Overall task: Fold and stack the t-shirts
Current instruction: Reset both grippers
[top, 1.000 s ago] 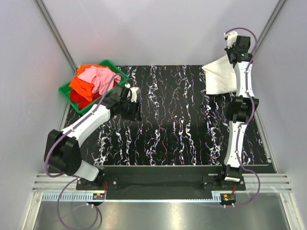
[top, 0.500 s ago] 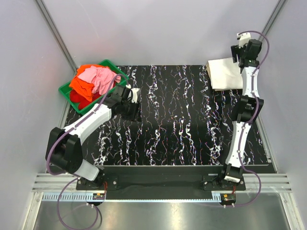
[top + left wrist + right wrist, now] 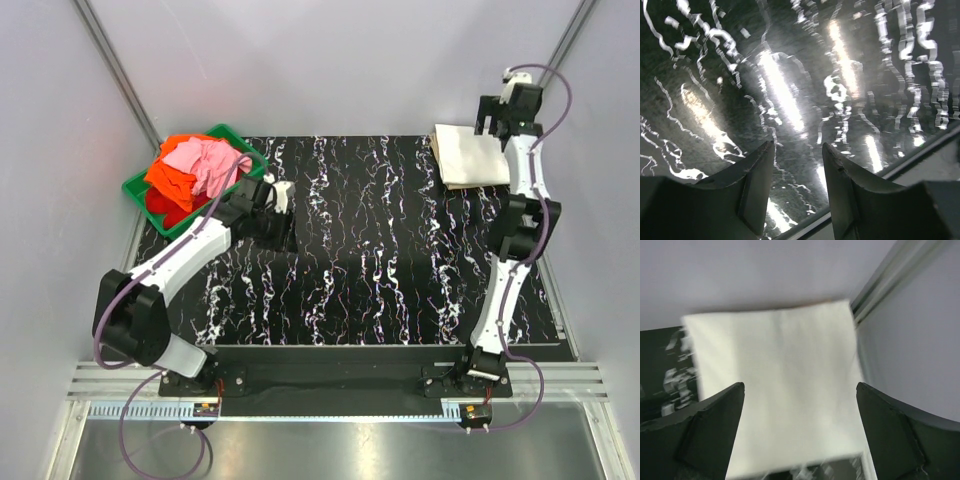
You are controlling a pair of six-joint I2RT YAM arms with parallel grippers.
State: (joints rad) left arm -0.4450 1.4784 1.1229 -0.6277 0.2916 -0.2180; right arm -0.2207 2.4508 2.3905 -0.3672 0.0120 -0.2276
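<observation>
Done: tan t-shirt (image 3: 468,156) folded, far right.
To do: heap of t-shirts (image 3: 195,168) in crate (image 3: 138,186), far left.
Left jaws: open, empty.
Right jaws: open, empty.

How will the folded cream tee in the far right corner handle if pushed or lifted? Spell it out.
The folded cream tee is thin cloth lying flat, so it would probably sag and unfold if lifted by one edge. It looks light; a push would likely bunch its layers rather than slide it whole. The glossy table may let it slip a little.
</observation>
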